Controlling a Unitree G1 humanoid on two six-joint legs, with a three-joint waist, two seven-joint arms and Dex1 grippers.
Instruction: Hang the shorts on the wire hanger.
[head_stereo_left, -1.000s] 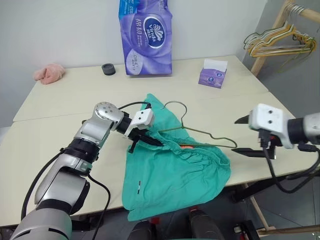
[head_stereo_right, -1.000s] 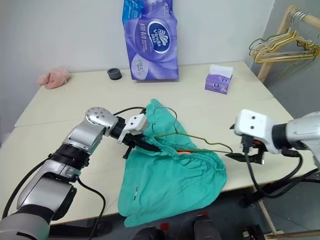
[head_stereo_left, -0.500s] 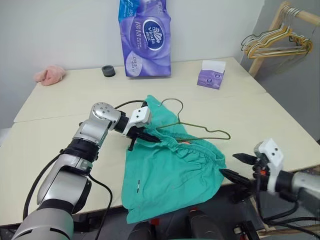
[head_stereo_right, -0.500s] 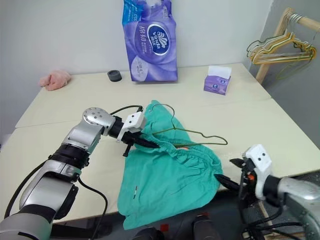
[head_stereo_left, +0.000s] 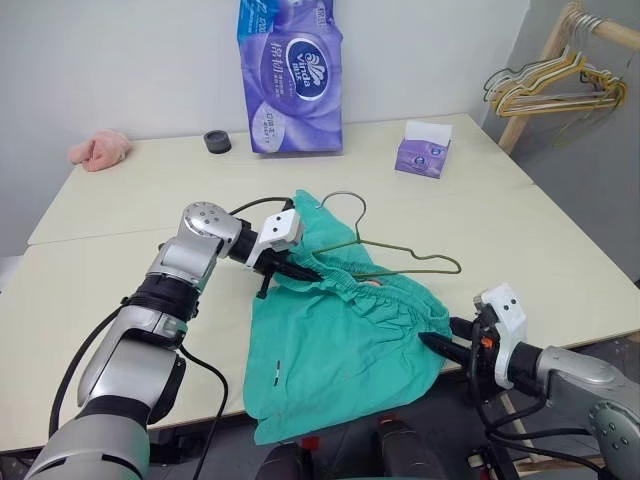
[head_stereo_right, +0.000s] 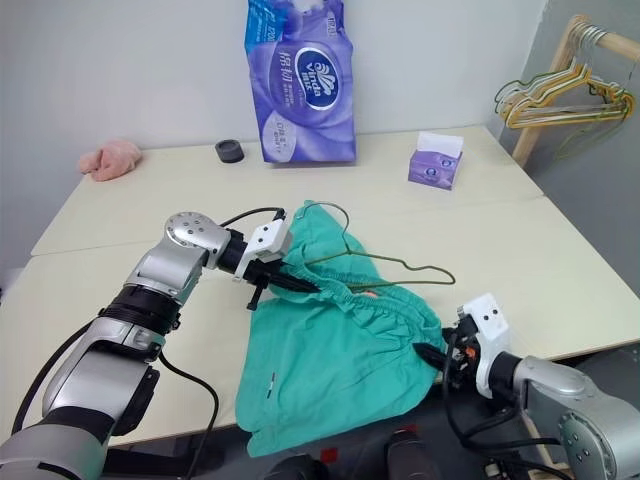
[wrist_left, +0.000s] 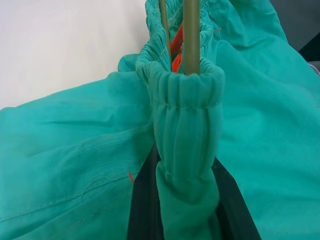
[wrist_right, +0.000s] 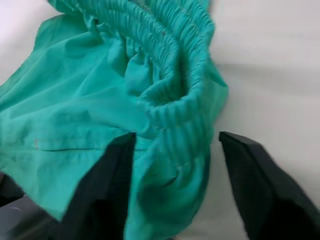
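The shorts (head_stereo_left: 345, 335) are lying crumpled on the near part of the desk (head_stereo_left: 120, 200), their lower hem spilling over its front edge. They look light, limp and easily bunched; the gathered elastic waistband is the firmest and thickest part, so I judge it to be the best place to take hold, since thin cloth elsewhere would likely slide or stretch away. The wire hanger (head_stereo_left: 400, 258) is lying partly on the shorts, its hook resting on the far fold of cloth and one arm running into the waistband opening. It appears thin and springy, likely to twist if only one end is steadied.

The left hand (head_stereo_left: 295, 270) is clamped tight on a fold of waistband, with the wire running just past its fingers in the left wrist view. The right hand (head_stereo_right: 438, 358) is sitting at the waistband's other end near the desk's front edge, its fingers (wrist_right: 107, 192) parted on either side of the gathered band and not yet gripping it.
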